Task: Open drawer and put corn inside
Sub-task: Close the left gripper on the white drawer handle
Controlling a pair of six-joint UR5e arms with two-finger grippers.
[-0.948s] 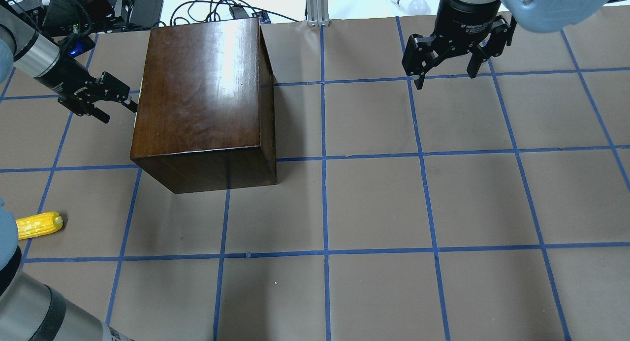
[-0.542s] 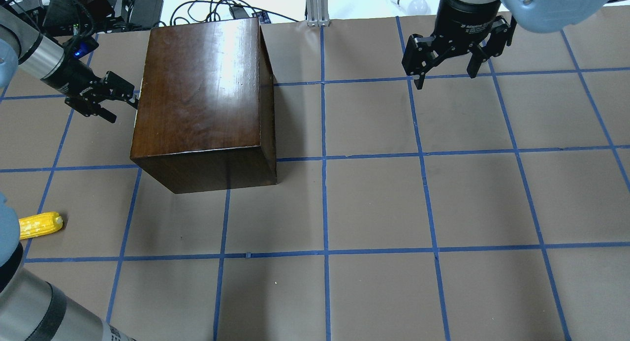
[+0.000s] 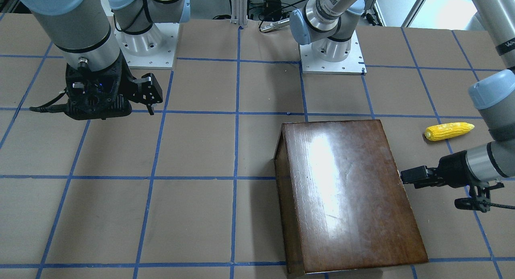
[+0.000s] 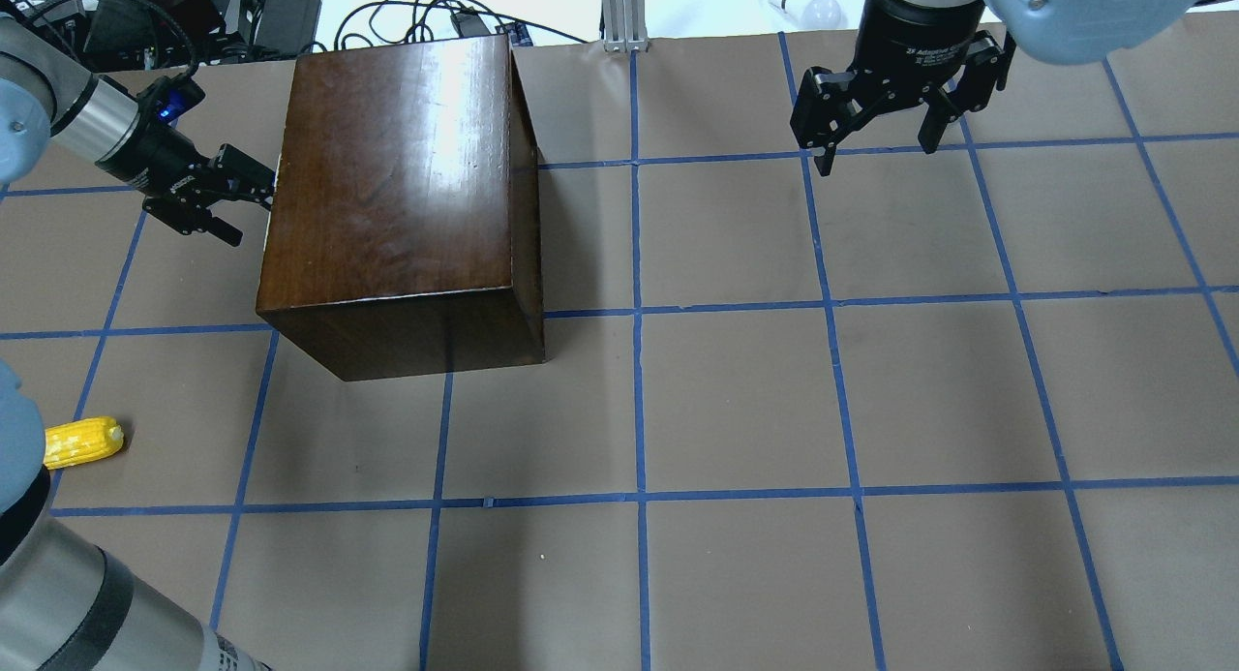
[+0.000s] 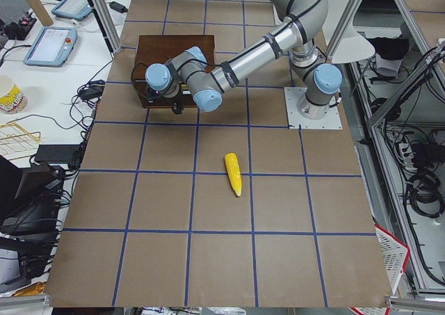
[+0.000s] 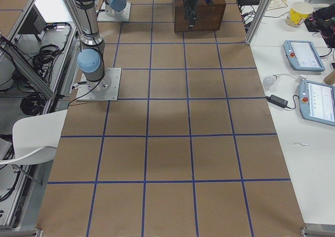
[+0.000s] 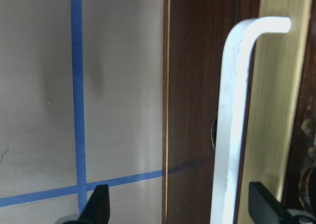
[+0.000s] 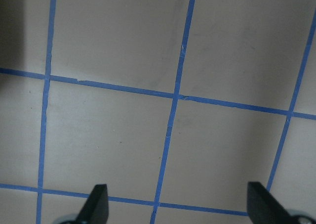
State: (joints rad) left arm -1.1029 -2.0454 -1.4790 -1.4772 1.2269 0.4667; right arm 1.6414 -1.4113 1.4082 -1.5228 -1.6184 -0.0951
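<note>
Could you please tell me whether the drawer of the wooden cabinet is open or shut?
Shut: the dark-brown drawer front lies flush with the glossy brown wooden cabinet; nothing juts out overhead.

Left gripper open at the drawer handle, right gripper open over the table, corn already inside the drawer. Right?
No. The corn is not inside the drawer; it lies out on the table, as the overhead exterior view shows. The rest stands: left gripper open at the drawer handle, right gripper open over the table.
</note>
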